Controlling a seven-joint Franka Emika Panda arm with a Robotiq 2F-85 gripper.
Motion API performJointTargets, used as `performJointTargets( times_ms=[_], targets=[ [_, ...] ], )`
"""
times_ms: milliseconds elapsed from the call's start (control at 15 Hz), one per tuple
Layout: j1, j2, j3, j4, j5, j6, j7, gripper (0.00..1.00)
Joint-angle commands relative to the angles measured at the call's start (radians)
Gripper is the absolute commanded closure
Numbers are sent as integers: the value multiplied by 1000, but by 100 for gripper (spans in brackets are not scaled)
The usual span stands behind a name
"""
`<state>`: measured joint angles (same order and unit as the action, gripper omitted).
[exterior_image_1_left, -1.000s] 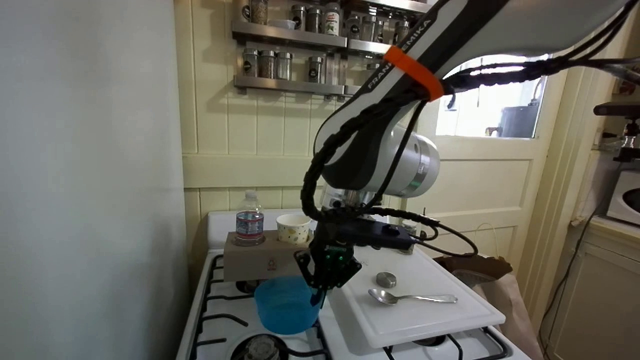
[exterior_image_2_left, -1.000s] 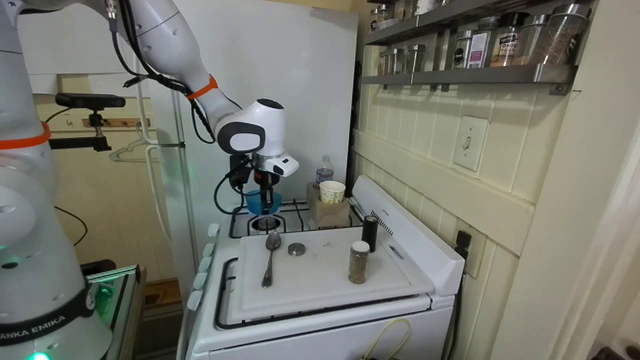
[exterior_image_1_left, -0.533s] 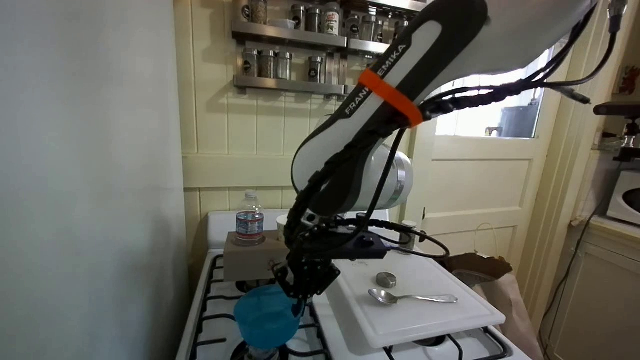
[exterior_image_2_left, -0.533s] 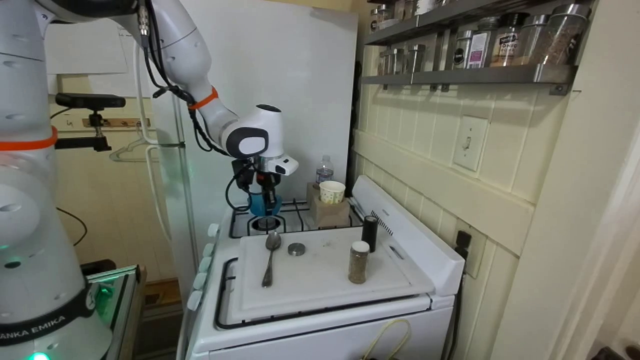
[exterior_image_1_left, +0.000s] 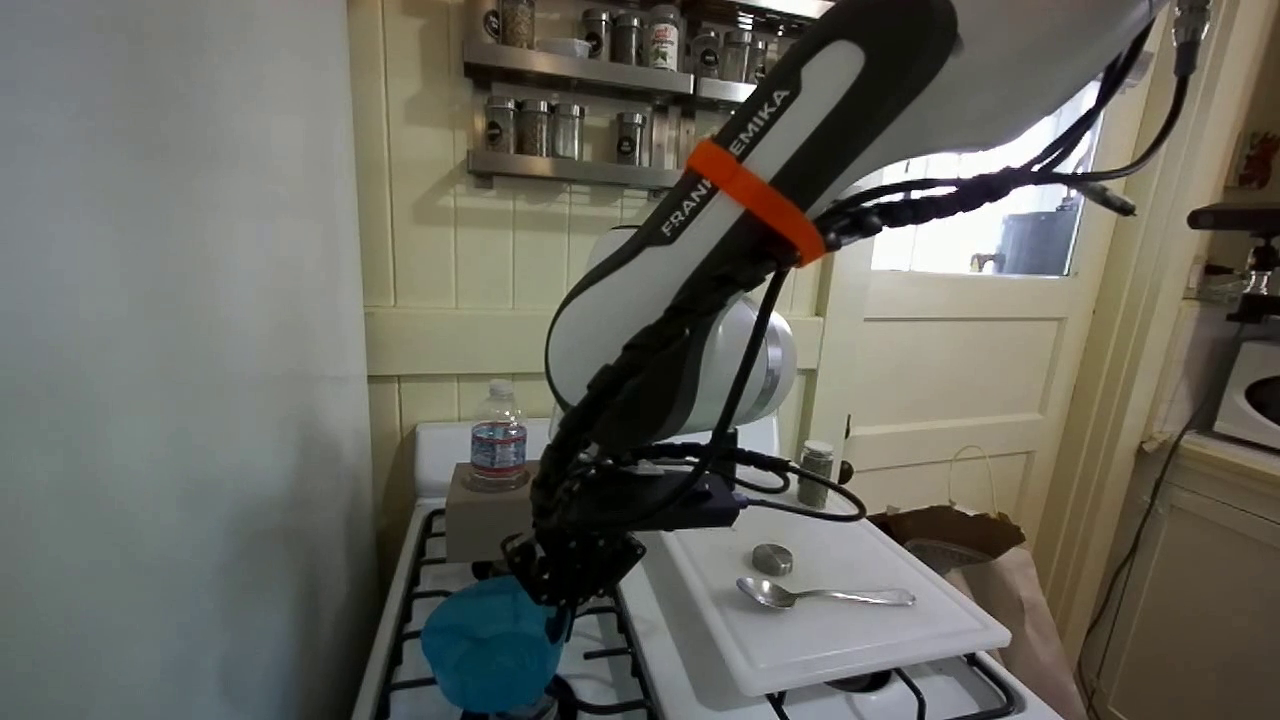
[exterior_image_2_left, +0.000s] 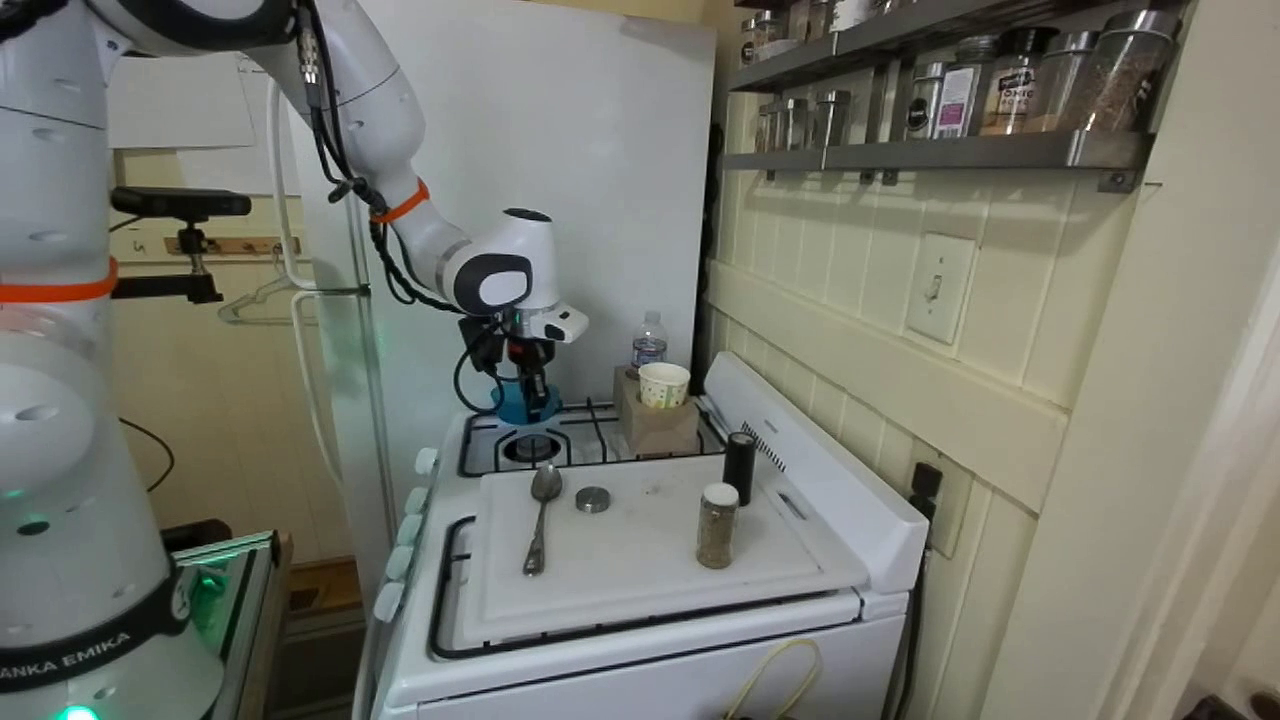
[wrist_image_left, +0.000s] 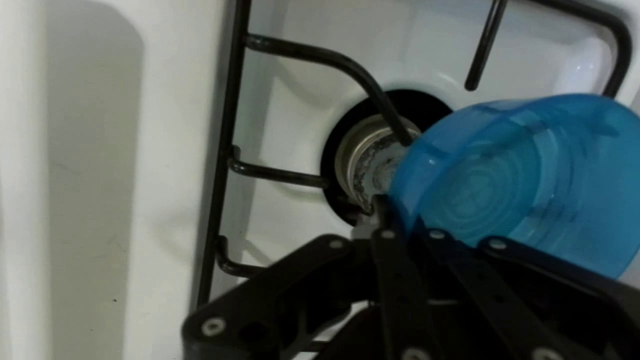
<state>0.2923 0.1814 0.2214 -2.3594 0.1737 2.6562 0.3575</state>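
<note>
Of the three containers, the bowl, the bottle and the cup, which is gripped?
The blue bowl: the hand pinches its rim. The bottle and patterned cup stand ungripped on the box.

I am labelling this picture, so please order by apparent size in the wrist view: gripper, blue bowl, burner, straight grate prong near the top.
1. Gripper and blue bowl, not ranked: both are cut by the edge, and the gripper is nearer the camera.
2. Burner, partly covered.
3. Grate prong, smallest.

Exterior views share the stove (exterior_image_2_left: 660, 690); wrist view looks closely down.
</note>
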Motion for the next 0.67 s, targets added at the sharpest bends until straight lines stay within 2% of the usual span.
performJointTargets(
  times_ms=[0,600],
  targets=[
    [14,-59,-2,-40,-26,6,65,99],
    [-4,-114,-6,-99,-40,-23,130,99]
  ],
)
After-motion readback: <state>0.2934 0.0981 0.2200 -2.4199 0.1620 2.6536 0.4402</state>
